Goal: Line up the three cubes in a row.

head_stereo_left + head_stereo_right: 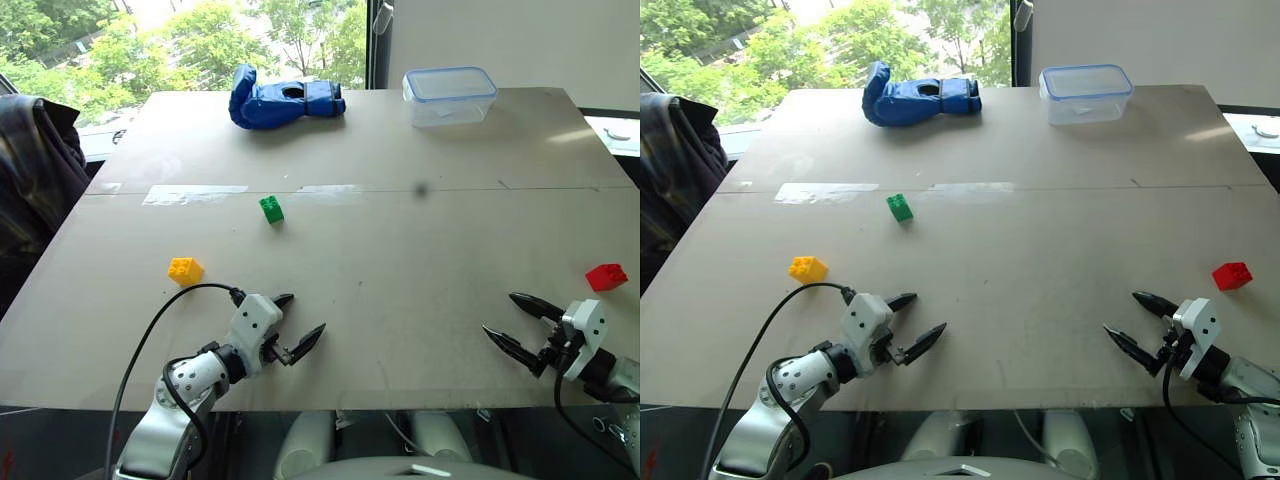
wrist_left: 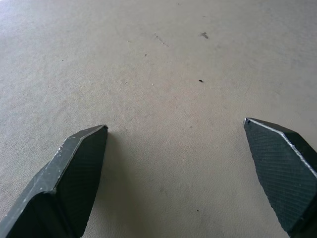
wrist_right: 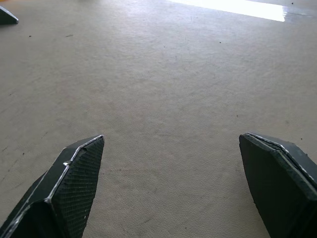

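Note:
Three cubes lie far apart on the beige table. The green cube sits left of centre, the yellow cube lies nearer and further left, and the red cube rests by the right edge. My left gripper hovers open near the front edge, to the right of and nearer than the yellow cube, empty. My right gripper stands open at the front right, left of and nearer than the red cube, holding nothing. Both wrist views show wide-spread fingertips over bare tabletop.
A blue glove lies at the back left of the table. A clear lidded box stands at the back right. Strips of tape run along the table's seam. A dark jacket hangs beside the left edge.

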Motion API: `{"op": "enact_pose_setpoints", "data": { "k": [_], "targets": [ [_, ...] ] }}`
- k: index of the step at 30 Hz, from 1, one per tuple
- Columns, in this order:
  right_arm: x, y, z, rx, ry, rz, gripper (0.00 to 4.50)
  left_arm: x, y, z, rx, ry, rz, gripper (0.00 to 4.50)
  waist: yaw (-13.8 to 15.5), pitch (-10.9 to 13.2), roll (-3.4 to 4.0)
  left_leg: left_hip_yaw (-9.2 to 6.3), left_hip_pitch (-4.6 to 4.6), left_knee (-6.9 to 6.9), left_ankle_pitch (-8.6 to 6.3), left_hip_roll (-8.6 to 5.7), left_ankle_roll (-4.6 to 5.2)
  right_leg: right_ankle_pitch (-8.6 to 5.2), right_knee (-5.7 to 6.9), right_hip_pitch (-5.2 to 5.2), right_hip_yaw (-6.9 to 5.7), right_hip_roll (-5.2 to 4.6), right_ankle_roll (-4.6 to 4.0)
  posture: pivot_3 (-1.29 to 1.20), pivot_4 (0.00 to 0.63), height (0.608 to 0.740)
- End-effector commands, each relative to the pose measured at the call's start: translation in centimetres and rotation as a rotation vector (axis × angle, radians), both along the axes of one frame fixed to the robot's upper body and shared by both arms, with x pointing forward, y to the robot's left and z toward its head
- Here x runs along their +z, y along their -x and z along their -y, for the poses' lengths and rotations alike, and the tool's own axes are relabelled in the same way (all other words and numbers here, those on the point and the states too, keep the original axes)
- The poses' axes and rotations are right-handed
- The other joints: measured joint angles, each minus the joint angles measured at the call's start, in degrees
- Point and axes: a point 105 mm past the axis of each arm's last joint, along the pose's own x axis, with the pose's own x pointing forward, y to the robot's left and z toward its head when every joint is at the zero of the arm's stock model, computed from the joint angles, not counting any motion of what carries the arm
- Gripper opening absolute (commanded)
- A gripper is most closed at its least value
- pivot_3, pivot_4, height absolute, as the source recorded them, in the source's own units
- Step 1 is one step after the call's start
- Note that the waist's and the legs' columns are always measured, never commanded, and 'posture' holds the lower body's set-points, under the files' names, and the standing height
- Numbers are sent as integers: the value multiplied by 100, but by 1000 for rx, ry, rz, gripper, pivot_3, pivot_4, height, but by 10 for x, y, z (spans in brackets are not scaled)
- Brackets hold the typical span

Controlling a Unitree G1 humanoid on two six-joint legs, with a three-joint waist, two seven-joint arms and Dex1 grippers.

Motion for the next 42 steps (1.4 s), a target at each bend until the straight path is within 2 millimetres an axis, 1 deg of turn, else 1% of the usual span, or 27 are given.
{"op": "enact_pose_setpoints", "data": {
  "k": [1, 4, 17, 20, 21, 24, 27, 28, 30, 33, 35, 37, 39, 42],
  "targets": [
    [11, 1, 3, -9, 12, 43, 4500, 1, -1, 4, -21, 19, -6, 4476, -1, 0, 0, 0, 0, 0, 0, 0, 0, 0, 0, 0, 0, 1, 0, 0, 150, 740],
    [9, 4, 6, -23, 21, 39, 4500, 3, -2, 7, -37, 35, -4, 4476, 30, 2, -2, -5, -3, 0, 0, -2, 0, 0, 0, 0, -6, 5, 0, 0, 150, 740],
    [10, 7, 13, -55, 30, 38, 4500, 1, -1, 9, -59, 33, -14, 4476, 20, 4, -5, -3, -4, 0, 0, -3, 0, 0, -1, -1, -3, 3, 0, 0, 150, 740],
    [11, 8, 15, -85, 17, 42, 4500, 2, -2, 10, -70, 32, -12, 4476, 25, 4, -4, -3, -5, 0, 0, -3, 0, 0, -2, -1, -3, 3, 0, 0, 150, 740],
    [10, 8, 19, -120, 16, 33, 4500, 3, -3, 12, -82, 32, -9, 4476, 28, 4, -5, -3, -5, 0, 0, -3, 0, 0, -2, -1, -3, 3, 0, 0, 150, 740],
    [14, 4, 33, -241, 17, 46, 4500, 11, -7, 19, -130, 44, 13, 4476, 42, 4, -5, -3, -5, 1, 0, -3, 0, 0, -1, -1, -4, 3, 0, 0, 150, 740],
    [21, 5, 43, -301, 16, 71, 4500, 18, -10, 26, -182, 64, 25, 4476, 68, 5, -5, -3, -8, 3, 0, -6, 0, 1, -1, -3, -4, 5, 1, 0, 150, 740],
    [23, 6, 50, -331, 18, 72, 4500, 21, -10, 29, -218, 65, 29, 4476, 71, 5, -5, -3, -9, 3, 0, -7, 0, 1, -1, -4, -5, 5, 1, 0, 150, 740],
    [27, 9, 70, -415, 36, 77, 4500, 34, -10, 38, -309, 89, 39, 4476, 79, 5, -5, -3, -15, 3, 0, -7, 0, 1, -1, -10, -6, 6, 1, 0, 150, 740],
    [29, 12, 93, -527, 46, 74, 4500, 52, -9, 50, -424, 102, 49, 4476, 87, 5, -6, -5, -24, 3, 1, -8, -1, 1, -1, -20, -7, 7, 1, 0, 150, 740],
    [32, 11, 113, -637, 23, 77, 4500, 66, -7, 59, -522, 86, 60, 4476, 90, 5, -6, -7, -26, 3, 1, -9, -1, 2, -1, -20, -9, 7, 0, 0, 150, 740],
    [31, 9, 127, -708, 15, 63, 4500, 84, -8, 70, -589, 90, 79, 4476, 84, 5, -6, -3, -26, 5, 1, -11, -1, 2, -1, -19, -6, 8, 0, 0, 150, 740],
    [30, 8, 136, -743, 23, 53, 4500, 96, -7, 76, -632, 92, 91, 4476, 64, 6, -6, 0, -25, 6, 1, -13, 0, 2, -1, -18, -3, 8, 0, 0, 150, 740],
    [32, 0, 151, -812, -15, 65, 4500, 115, -2, 88, -710, 116, 110, 4476, -8, 6, -6, 2, -24, 5, 1, -13, 0, 2, 0, -19, -1, 12, 1, 0, 150, 740]
  ]
}}
